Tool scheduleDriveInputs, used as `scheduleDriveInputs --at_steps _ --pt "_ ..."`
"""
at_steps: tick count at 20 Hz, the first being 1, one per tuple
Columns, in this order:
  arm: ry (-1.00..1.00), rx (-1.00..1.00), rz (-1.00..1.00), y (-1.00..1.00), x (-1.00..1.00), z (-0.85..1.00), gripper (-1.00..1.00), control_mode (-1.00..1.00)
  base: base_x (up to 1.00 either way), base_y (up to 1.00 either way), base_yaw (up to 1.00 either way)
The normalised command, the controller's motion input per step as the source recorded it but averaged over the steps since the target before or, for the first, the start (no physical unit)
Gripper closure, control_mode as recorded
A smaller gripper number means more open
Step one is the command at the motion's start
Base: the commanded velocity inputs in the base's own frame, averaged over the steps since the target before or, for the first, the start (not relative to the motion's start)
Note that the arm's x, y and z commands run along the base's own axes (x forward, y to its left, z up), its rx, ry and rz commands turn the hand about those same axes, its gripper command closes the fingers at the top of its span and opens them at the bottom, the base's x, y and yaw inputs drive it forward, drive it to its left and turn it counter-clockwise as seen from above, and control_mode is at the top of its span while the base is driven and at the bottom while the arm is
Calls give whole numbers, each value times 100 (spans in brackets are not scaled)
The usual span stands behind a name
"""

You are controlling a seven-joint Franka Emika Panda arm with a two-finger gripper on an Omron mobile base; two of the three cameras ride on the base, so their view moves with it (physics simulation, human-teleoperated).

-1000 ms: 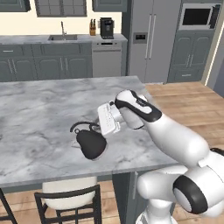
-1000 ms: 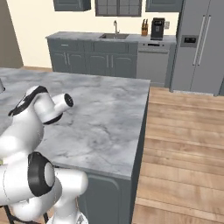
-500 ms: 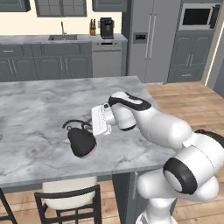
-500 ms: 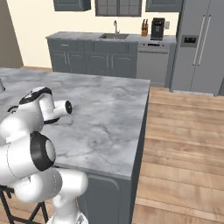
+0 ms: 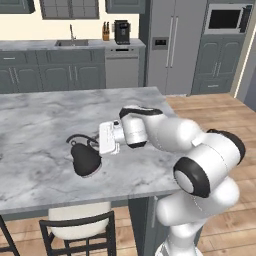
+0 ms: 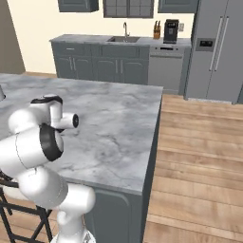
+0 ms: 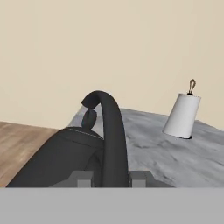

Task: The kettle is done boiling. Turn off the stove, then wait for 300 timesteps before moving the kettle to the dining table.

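Note:
The black kettle (image 5: 86, 160) sits low on the dining table (image 5: 40, 115), near its front edge; whether its base touches the marble I cannot tell. My gripper (image 5: 97, 143) reaches in from the right and is shut on the kettle's arched handle (image 7: 111, 131). In the hand view the handle runs up between my two fingertips (image 7: 81, 178), with the kettle's rounded body (image 7: 61, 157) below and left of it. The table's marble top (image 7: 175, 157) stretches beyond. The stove is out of view.
A white paper towel roll (image 7: 181, 114) stands on the marble past the kettle. A dark chair (image 5: 80, 227) is tucked under the table's front edge. The table ends at right over wood floor (image 6: 199, 175). Grey cabinets, sink and fridge (image 5: 172, 45) line the back wall.
My arm has carried the kettle a little to the left over the table, still gripping the handle. The jaws have kept the same width.

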Motion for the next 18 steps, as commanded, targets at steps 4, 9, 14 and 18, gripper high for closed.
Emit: scheduleDriveInputs --at_steps 4,9,14,18 --pt "0 0 0 0 9 -11 100 -100 0 0 0" --pt "-4 0 0 0 32 -23 100 -100 0 0 0" --pt "-8 0 0 5 32 -24 100 -100 0 0 0" --pt "-6 0 0 10 27 -24 100 -100 0 0 0"
